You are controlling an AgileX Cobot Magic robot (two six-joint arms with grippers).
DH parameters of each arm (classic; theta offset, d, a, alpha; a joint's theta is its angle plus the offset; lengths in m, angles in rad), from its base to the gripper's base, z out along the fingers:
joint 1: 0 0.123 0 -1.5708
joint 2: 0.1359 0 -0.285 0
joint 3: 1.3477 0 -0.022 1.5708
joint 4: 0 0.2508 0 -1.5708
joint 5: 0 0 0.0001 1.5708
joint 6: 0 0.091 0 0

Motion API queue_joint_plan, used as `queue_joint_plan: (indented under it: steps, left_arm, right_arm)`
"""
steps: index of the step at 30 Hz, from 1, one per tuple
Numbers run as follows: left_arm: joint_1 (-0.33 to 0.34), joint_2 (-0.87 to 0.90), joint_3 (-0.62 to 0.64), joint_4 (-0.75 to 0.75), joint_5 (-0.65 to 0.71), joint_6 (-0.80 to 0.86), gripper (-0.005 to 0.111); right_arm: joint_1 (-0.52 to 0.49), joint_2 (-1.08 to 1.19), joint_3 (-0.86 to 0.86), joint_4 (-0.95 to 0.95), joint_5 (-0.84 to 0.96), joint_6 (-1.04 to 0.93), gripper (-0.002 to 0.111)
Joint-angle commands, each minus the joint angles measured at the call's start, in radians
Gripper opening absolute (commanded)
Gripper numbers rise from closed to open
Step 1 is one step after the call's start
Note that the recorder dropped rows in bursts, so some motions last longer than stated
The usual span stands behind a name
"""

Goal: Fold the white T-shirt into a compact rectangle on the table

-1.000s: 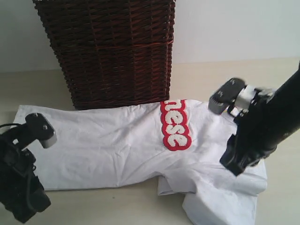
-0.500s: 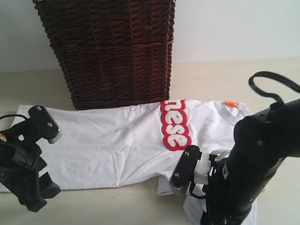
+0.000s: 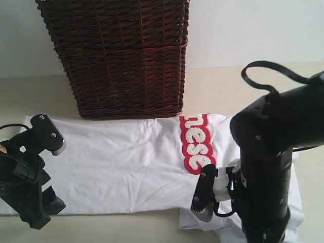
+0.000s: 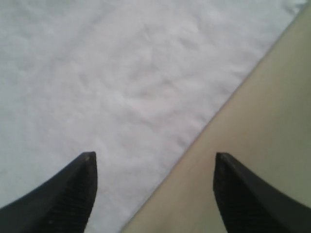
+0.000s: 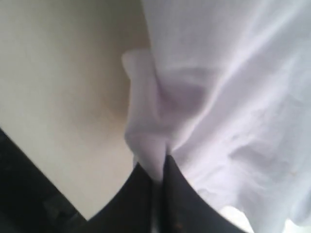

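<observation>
The white T-shirt [image 3: 126, 162] lies spread on the cream table [image 3: 212, 86] in front of the basket, its red patch with white letters [image 3: 196, 143] right of centre. My left gripper [image 4: 155, 167] stands open over the shirt's [image 4: 121, 82] front-left hem edge, one finger above cloth and the other above bare table [image 4: 272, 121]. My right gripper [image 5: 158, 172] is shut on a pinched fold of the shirt [image 5: 218, 97]. In the exterior view the right arm [image 3: 266, 167] covers the shirt's right end and hides its own fingers. The left arm [image 3: 30, 177] sits at the front left.
A tall dark wicker basket [image 3: 121, 55] stands right behind the shirt, near its back edge. The pale wall [image 3: 253, 30] runs behind the table. A black cable [image 3: 268, 68] loops up from the right arm.
The right arm swung down from the shirt's far right to its front right. The shirt slid slightly right and toward the front. The left arm has barely moved.
</observation>
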Motion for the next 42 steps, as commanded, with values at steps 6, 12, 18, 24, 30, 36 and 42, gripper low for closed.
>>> queue_joint_plan:
  steps: [6, 12, 18, 24, 30, 36, 42]
  left_arm:
    - [-0.005, 0.0, 0.001, 0.006, -0.009, 0.001, 0.066]
    - [-0.005, 0.0, 0.001, 0.021, -0.034, 0.001, 0.066]
    - [-0.005, 0.0, 0.001, 0.051, -0.089, 0.001, 0.066]
    - [-0.005, 0.0, 0.001, 0.057, -0.134, 0.001, 0.066]
    - [-0.005, 0.0, 0.001, 0.058, -0.136, 0.001, 0.066]
    - [-0.005, 0.0, 0.001, 0.058, -0.129, 0.001, 0.066]
    - [-0.005, 0.0, 0.001, 0.054, -0.122, 0.001, 0.066]
  right_arm:
    - [-0.003, -0.132, -0.019, -0.08, -0.042, -0.138, 0.0]
    - [-0.003, -0.132, -0.03, -0.473, -0.322, 0.241, 0.004]
    - [-0.005, -0.117, -0.03, -0.884, -0.43, 0.637, 0.038]
    - [-0.005, -0.067, -0.03, -0.977, -0.421, 0.707, 0.057]
    - [-0.005, -0.058, -0.03, -1.181, -0.341, 1.013, 0.056]
    - [-0.003, -0.058, -0.03, -0.693, -0.361, 0.515, 0.041]
    - [-0.003, -0.046, -0.03, -0.378, -0.427, 0.237, 0.039]
